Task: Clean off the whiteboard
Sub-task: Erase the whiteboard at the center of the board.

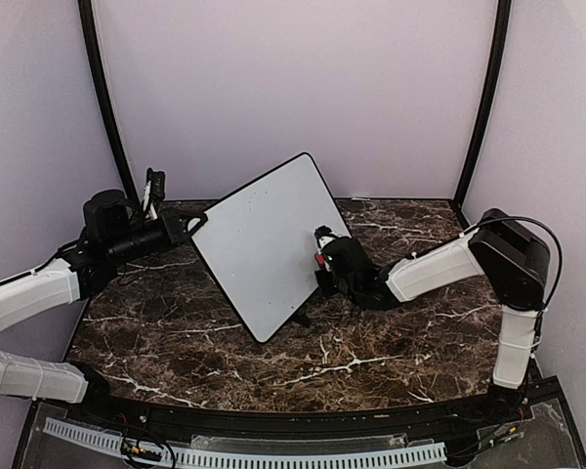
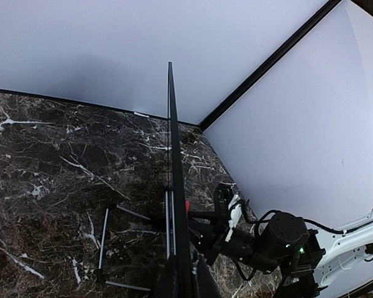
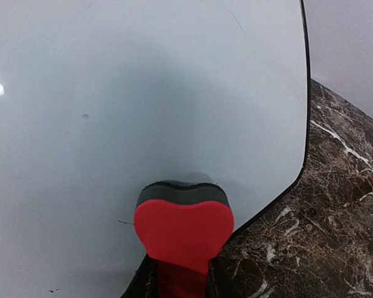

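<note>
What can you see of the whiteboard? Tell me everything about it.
The whiteboard is a glossy white panel with a thin black frame and rounded corners. It is tilted, with one corner pointing down at the marble table, and the left hand is clamped on its left corner. The right hand holds a red eraser against its face near the right edge. Only tiny dark specks mark it.

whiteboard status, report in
Left gripper shut on the whiteboard by its edge, board tilted up. Right gripper shut on the red eraser, pad against the board. Board nearly clean, a few faint specks. Nothing in the way.
</note>
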`<state>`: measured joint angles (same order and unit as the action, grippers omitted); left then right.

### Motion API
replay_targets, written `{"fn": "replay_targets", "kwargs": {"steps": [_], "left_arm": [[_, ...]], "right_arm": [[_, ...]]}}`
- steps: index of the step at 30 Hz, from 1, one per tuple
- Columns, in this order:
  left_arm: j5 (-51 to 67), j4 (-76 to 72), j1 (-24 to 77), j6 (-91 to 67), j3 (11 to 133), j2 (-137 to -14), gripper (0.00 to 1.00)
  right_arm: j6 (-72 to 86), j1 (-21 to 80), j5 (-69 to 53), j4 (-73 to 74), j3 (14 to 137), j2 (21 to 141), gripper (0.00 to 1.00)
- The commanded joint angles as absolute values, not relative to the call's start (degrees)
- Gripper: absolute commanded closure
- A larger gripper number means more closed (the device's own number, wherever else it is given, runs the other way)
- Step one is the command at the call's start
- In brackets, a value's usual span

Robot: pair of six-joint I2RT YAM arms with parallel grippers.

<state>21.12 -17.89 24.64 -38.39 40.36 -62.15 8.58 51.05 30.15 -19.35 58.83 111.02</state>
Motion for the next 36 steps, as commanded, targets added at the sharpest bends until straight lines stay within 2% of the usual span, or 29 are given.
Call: {"fn": "replay_targets", "kwargs": {"steps": [1, 8, 11, 18, 36], "left_arm": [[24.6, -25.3, 25.1, -38.9, 40.7, -59.5, 1.00], [23.6, -24.9, 25.1, -38.4, 40.5, -59.0, 1.00], [23.1, -25.1, 25.1, -38.5, 40.1, -58.7, 1.00], [22.9, -25.2, 25.1, -38.6, 39.7, -58.3, 1.00], [22.7, -26.8, 25.1, -40.3, 38.0, -59.3, 1.00]], "right_arm": [[10.3, 48.8, 26.6, -17.5, 61.3, 111.9, 0.81], [12.4, 48.5, 19.9, -17.7, 61.3, 106.2, 0.81], [12.4, 48.4, 22.2, -15.5, 62.7, 105.1, 0.81], [10.7, 44.5, 22.3, -14.7, 63.0, 106.5, 0.81], [10.2, 42.8, 21.3, -15.4, 62.3, 110.6, 0.81]]}}
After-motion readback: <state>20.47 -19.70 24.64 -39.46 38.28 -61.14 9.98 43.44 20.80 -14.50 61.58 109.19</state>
